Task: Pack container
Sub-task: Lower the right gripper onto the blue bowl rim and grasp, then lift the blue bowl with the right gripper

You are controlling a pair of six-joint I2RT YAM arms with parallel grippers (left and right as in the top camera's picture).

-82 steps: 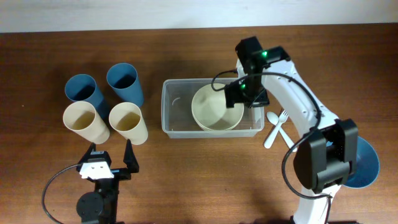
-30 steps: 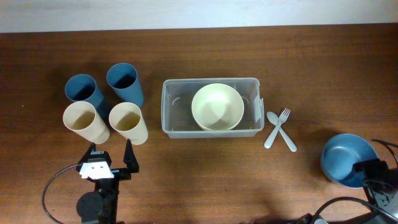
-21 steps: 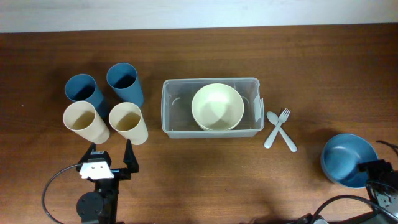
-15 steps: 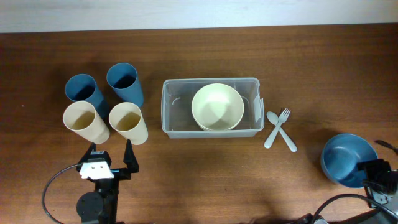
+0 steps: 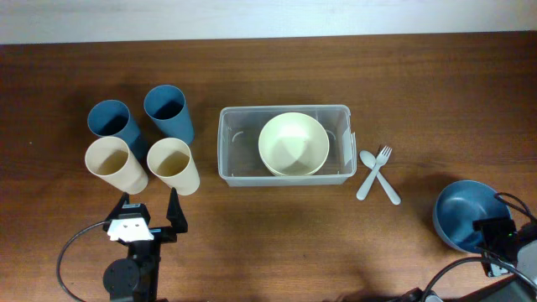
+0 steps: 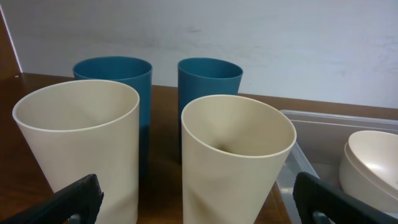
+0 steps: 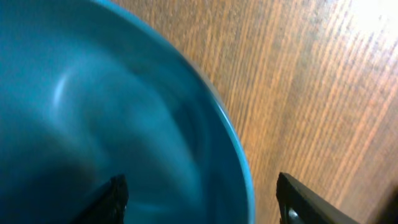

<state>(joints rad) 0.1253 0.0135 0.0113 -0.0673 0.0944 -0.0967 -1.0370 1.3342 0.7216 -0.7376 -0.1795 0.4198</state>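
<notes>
While cream bowl [image 5: 293, 144] sits in container [image 5: 237, 156], blue bowl [image 5: 464, 214] at 4 o'clock, cups [image 5: 172, 164], cutlery [image 5: 375, 173] lie unpacked | right gripper [image 7: 202, 200] spread astride blue rim

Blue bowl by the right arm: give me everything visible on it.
The blue bowl is round, plain and smooth, plastic by its look, empty and upright on the wooden table, low on the right of the overhead view, apart from the fork and spoon. In the right wrist view its rim runs between the fingers of the open right gripper, one over the inside, one outside. Contact cannot be told.
</notes>
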